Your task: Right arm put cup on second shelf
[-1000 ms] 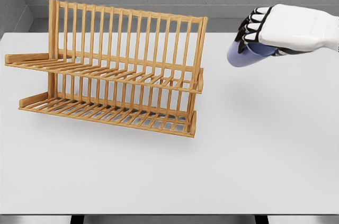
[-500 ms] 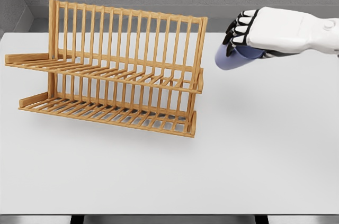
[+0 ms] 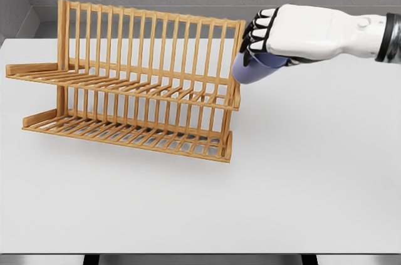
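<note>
At two o'clock, right hand [image 3: 294, 32] clamped on blue cup [image 3: 254, 68], now shifted leftward, reaching wooden rack's [image 3: 135, 83] right end.

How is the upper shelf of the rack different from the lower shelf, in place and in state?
The upper shelf sits higher and further back on the rack; the lower shelf sits near the table and further forward. The cup in the right hand hangs by the right end of the upper shelf, well above the lower shelf. Both are wooden slats and hold nothing.
</note>
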You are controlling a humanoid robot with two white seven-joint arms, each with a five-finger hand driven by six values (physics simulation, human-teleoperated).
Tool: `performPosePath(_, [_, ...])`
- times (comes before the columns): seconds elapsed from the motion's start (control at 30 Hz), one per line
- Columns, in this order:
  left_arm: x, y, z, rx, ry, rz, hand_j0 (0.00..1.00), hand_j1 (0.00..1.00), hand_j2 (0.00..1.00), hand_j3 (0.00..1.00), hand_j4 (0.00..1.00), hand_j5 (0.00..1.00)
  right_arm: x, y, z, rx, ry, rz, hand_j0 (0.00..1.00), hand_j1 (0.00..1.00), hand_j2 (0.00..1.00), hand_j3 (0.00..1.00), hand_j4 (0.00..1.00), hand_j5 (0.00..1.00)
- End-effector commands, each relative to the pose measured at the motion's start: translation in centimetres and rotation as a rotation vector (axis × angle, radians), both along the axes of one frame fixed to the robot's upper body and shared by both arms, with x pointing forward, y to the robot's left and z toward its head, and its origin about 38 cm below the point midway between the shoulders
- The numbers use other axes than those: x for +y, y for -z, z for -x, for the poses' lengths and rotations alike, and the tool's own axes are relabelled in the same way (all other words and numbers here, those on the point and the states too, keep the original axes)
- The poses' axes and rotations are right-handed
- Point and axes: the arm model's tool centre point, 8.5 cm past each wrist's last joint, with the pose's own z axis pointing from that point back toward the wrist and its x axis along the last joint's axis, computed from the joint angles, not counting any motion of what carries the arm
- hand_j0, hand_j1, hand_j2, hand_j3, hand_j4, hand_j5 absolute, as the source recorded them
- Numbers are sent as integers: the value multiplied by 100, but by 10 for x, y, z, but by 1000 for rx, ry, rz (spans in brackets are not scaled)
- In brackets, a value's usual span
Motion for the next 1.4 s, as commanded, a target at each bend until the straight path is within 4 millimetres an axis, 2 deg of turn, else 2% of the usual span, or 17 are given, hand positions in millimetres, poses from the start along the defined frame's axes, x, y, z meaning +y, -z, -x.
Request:
performPosePath(0.0, [0,0,1,2,0,0,100,100,100,100,100,100,7,7,0,22,-18,-1,59,59,59,59,59,59])
performPosePath(0.27, [0,0,1,2,0,0,100,100,100,100,100,100,19,-2,0,-2,-45,-18,59,59,59,59,59,59])
performPosePath(0.43, [0,0,0,0,0,0,100,100,100,100,100,100,34,11,1,31,-85,11,59,59,59,59,59,59])
performPosePath(0.77, [0,0,0,0,0,0,100,100,100,100,100,100,43,26,3,67,-111,49,62,62,62,62,62,62])
performPosePath(0.9, [0,0,0,0,0,0,100,100,100,100,100,100,50,23,3,60,-129,48,76,76,76,76,76,76])
performPosePath(1.1, [0,0,0,0,0,0,100,100,100,100,100,100,60,25,5,63,-154,53,77,77,77,77,77,77])
performPosePath(1.13, [0,0,0,0,0,0,100,100,100,100,100,100,62,24,5,62,-159,50,100,100,100,100,100,100])
performPosePath(1.37, [0,0,1,2,0,0,100,100,100,100,100,100,65,21,5,57,-166,44,100,100,100,100,100,100])
